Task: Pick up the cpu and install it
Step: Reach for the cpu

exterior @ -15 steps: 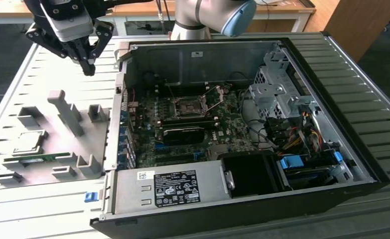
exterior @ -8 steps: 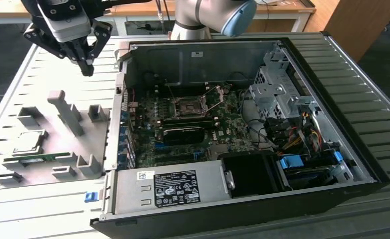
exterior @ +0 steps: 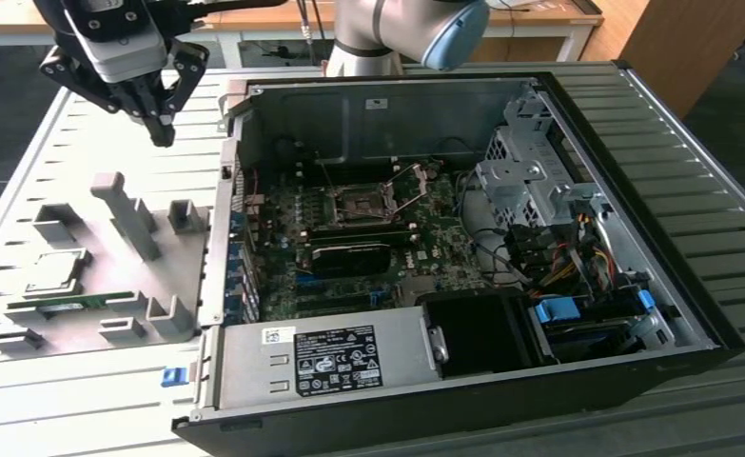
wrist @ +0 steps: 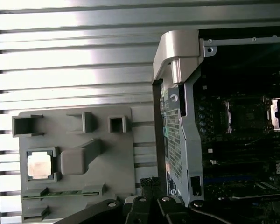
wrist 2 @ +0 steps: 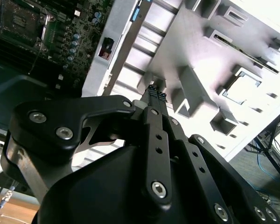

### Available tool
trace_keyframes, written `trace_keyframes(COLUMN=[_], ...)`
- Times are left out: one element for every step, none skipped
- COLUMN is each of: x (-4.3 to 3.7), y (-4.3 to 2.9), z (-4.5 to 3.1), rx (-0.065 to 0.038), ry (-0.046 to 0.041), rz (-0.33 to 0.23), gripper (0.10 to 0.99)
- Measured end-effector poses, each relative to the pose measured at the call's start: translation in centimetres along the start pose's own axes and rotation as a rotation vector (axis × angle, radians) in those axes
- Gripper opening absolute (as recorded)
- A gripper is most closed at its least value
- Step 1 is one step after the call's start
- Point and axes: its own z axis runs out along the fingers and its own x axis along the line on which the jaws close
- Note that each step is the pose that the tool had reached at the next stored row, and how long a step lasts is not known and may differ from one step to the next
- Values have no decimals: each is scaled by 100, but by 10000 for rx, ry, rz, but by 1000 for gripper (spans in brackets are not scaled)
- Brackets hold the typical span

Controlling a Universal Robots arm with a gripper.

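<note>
Power supply [exterior: 334, 357], silver with a label, lies along the nearest wall of the open computer case [exterior: 626, 114], which rests on its side on a slatted metal table [exterior: 690, 152]. On the exterior view's left, just beside the case, lies a grey holder plate [exterior: 108, 271]. A green memory stick [exterior: 74, 303] sits in a slot towards its near end. Just beyond the stick, the cpu [exterior: 55, 273] lies flat in its square pocket, silvery top up, untouched. Farther in, on the motherboard, the cpu socket [exterior: 362, 205] stands with its frame open. Farthest, above the plate's far end and left of the case, the gripper [exterior: 162, 133] hangs in the air, well apart from the cpu, its fingertips [wrist 2: 151, 91] pressed together and clasping nothing.
</note>
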Motion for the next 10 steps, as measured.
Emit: trace_keyframes(x=[6,11,17,22,28,33,38,44,49,54], y=[-1,-1,-1,-2,-2,-3,-3,-4,-4,-5], z=[1,2,3,4,5,6,7,8,9,10], rx=[0,0,0,0,0,0,0,0,0,1], ry=[0,0,0,0,0,0,0,0,0,1], rz=[0,0,0,1,1,0,1,1,1,1], gripper=[106,106,106,106,106,106,106,106,106,106])
